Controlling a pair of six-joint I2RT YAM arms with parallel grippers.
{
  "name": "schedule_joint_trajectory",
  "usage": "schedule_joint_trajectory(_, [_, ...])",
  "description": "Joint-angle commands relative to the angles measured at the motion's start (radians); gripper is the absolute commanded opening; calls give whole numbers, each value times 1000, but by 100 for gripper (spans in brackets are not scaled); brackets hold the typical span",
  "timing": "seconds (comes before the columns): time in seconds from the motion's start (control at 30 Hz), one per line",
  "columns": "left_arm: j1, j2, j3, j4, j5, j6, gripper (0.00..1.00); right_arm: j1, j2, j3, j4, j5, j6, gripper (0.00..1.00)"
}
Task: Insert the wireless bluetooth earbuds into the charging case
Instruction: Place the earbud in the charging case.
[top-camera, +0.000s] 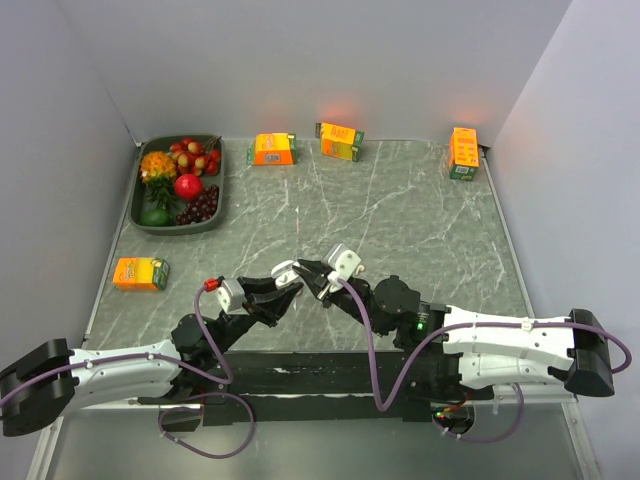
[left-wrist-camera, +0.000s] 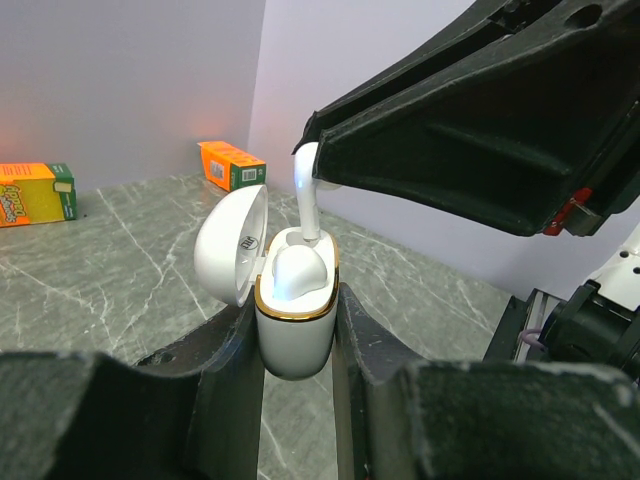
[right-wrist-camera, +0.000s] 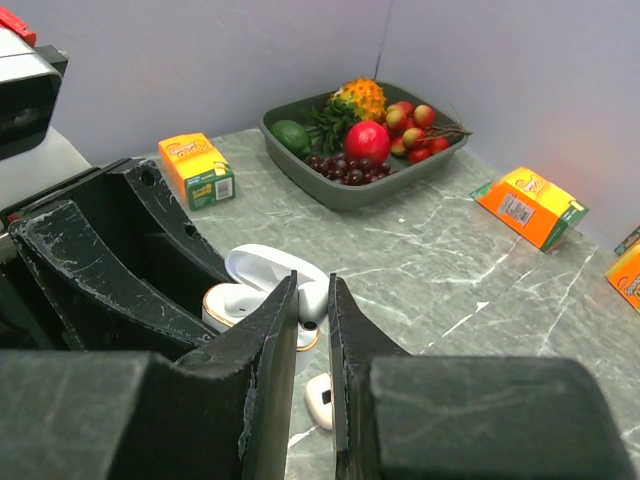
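Observation:
My left gripper (left-wrist-camera: 297, 306) is shut on the white, gold-rimmed charging case (left-wrist-camera: 295, 345) and holds it upright above the table, lid (left-wrist-camera: 232, 245) open to the left. One white earbud (left-wrist-camera: 297, 272) sits in the case. My right gripper (right-wrist-camera: 312, 287) is shut on the other white stemmed earbud (right-wrist-camera: 313, 300), directly above the case (right-wrist-camera: 232, 303). In the left wrist view this earbud's (left-wrist-camera: 307, 190) stem points down, with its tip in the case's far slot. In the top view both grippers meet at the near middle, left (top-camera: 287, 287) and right (top-camera: 305, 270).
A small white and beige piece (right-wrist-camera: 320, 400) lies on the table below my right gripper. A dark tray (top-camera: 224, 190) of fruit stands at the back left. Orange cartons lie at the back (top-camera: 273, 149), (top-camera: 340, 141), the back right (top-camera: 464, 152) and the left (top-camera: 140, 273).

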Motion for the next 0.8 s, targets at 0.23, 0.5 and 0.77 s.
schedule_joint_trajectory(0.23, [2,-13,42,37,14,-6,1,-11,14,-11,8,5,30,0])
schedule_joint_trajectory(0.5, [3,-12,44,37,14,-3,1,-11,14,-6,-20,19,47,0])
schedule_joint_trajectory(0.77, [3,-3,45,47,11,-4,1,-11,10,12,-60,40,63,12])
